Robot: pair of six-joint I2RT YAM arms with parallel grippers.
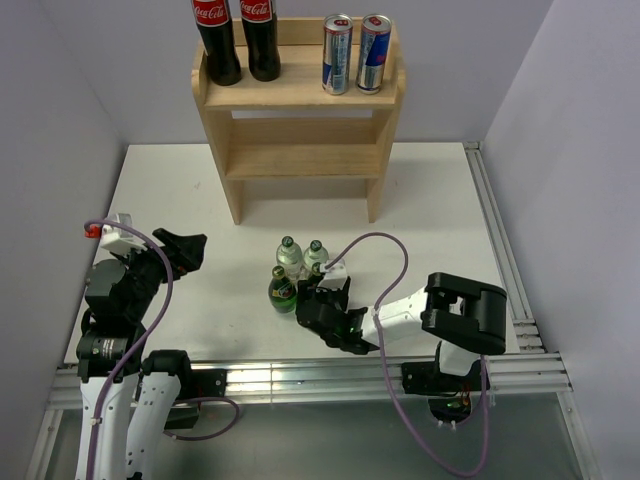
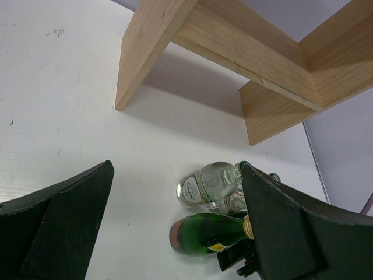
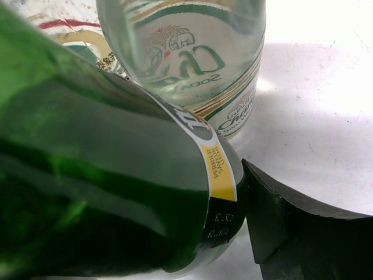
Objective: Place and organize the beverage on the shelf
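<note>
Shelf (image 1: 300, 160) stands at the far side of the counter (image 1: 440, 220). Top tier, right half: silver-blue-red can (image 1: 338, 55) and twin can (image 1: 374, 53), upright, just beside each other. Top tier, left half: two cola bottles (image 1: 238, 40). Lower tier bare. The remaining drinks are clustered on the counter in front of the shelf, well apart from it: clear bottle (image 1: 289, 255) and second clear bottle (image 1: 316, 255) side by side, with two green bottles (image 1: 282, 290) just in front of them. Right gripper (image 1: 320, 290) is at the cluster's near right side. Its wrist view is filled by green glass with a yellow-and-black label band, with one dark finger (image 3: 291, 233) just beside it. The other finger is out of view, so I cannot tell whether the fingers grip. Left gripper (image 1: 188, 250) is off to the left of the cluster, fingers spread wide with nothing between them.
</note>
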